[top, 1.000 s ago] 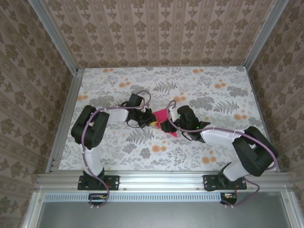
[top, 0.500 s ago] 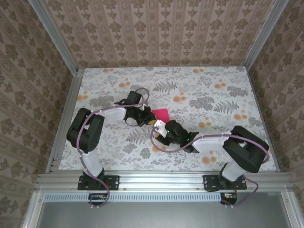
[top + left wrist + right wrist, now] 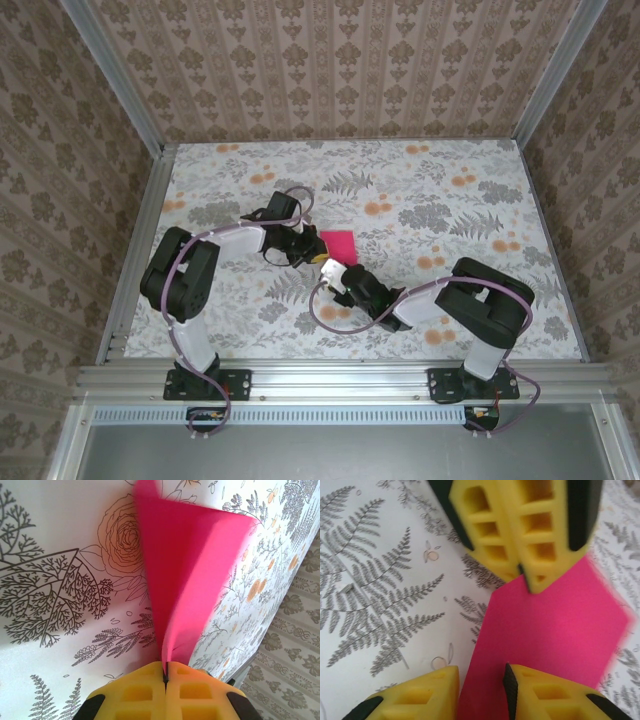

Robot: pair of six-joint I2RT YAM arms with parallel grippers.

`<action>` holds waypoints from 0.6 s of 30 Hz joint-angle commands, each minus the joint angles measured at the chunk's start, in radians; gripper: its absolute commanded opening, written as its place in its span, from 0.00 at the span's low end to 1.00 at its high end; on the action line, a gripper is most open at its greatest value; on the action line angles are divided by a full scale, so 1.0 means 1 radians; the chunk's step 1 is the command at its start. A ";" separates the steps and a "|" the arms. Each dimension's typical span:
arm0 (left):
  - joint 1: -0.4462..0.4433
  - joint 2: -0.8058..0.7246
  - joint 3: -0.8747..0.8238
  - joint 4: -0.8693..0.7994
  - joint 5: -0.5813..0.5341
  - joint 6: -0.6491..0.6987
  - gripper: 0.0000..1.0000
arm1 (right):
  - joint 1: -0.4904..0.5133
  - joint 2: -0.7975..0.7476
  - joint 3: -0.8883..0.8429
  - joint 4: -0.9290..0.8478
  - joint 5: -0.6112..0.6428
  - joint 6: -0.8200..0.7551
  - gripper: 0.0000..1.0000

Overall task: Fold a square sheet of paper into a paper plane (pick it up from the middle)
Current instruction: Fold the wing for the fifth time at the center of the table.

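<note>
Paper sheet [image 3: 192, 570], bright magenta-pink, folded, sits pinched by left hand [image 3: 165, 674], likely anchored so spread right hand [image 3: 481, 687] straddling its edge can regrip.

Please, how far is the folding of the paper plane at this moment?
Done: the pink paper seems already folded at least once; a crease runs along it. In hand: the left end effector is shut on its narrow end, while the right end effector is open at its edge. Left: it is not a slim dart, so more folds remain.
</note>
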 commanded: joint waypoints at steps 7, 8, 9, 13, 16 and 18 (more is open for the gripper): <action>0.015 -0.033 0.012 -0.020 -0.003 -0.010 0.00 | 0.018 0.003 -0.024 0.085 0.064 -0.051 0.37; 0.015 -0.033 0.011 -0.021 -0.003 -0.010 0.00 | 0.021 0.006 -0.023 0.086 0.062 -0.050 0.36; 0.015 -0.032 0.010 -0.022 -0.004 -0.010 0.00 | 0.025 0.007 -0.023 0.088 0.061 -0.051 0.35; 0.015 -0.029 0.007 -0.021 -0.003 -0.010 0.00 | 0.033 0.010 -0.013 0.087 0.052 -0.050 0.29; 0.015 -0.030 0.006 -0.021 0.000 -0.009 0.00 | 0.033 0.019 -0.009 0.091 0.050 -0.044 0.23; 0.016 -0.032 0.004 -0.021 0.000 -0.009 0.00 | 0.032 0.022 -0.009 0.099 0.058 -0.039 0.19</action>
